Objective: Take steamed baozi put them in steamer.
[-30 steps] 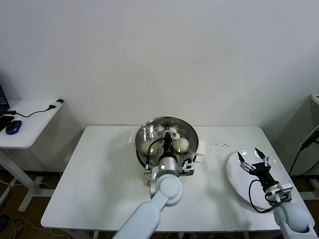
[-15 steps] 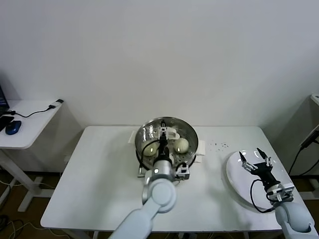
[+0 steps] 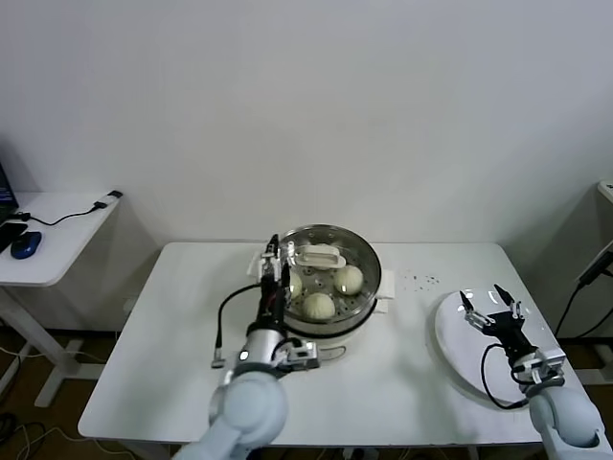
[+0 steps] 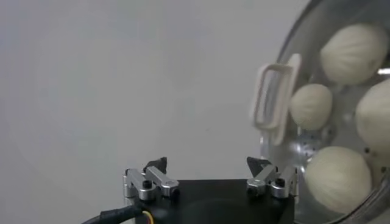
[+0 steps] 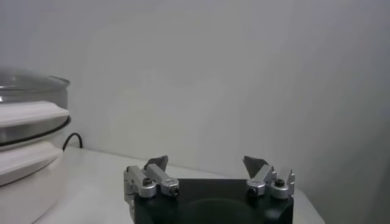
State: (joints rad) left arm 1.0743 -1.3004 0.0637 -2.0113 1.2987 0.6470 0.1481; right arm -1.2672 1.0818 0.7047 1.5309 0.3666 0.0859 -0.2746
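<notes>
The steamer [image 3: 366, 251] is a shiny steel basket on a white pot base at the table's middle back. Three steamed baozi show inside it in the head view: one on the right [image 3: 349, 279], one at the front [image 3: 318, 306], one on the left [image 3: 294, 285]. The left wrist view shows four in the basket [image 4: 337, 178] [image 4: 311, 106] [image 4: 355, 53] [image 4: 375, 115]. My left gripper [image 3: 281, 252] is open and empty at the steamer's left rim, also seen in its wrist view [image 4: 207, 165]. My right gripper [image 3: 490, 310] is open and empty above the white plate [image 3: 455, 347].
A white handle [image 4: 274, 97] sticks out at the steamer's rim. Small dark specks [image 3: 421, 280] lie on the table right of the steamer. A side table with a blue mouse [image 3: 19, 245] stands at the far left. The steamer's base shows in the right wrist view [image 5: 24, 152].
My left gripper has drawn back from over the steamer's middle to its left rim, uncovering the baozi inside. The right arm has barely moved.
</notes>
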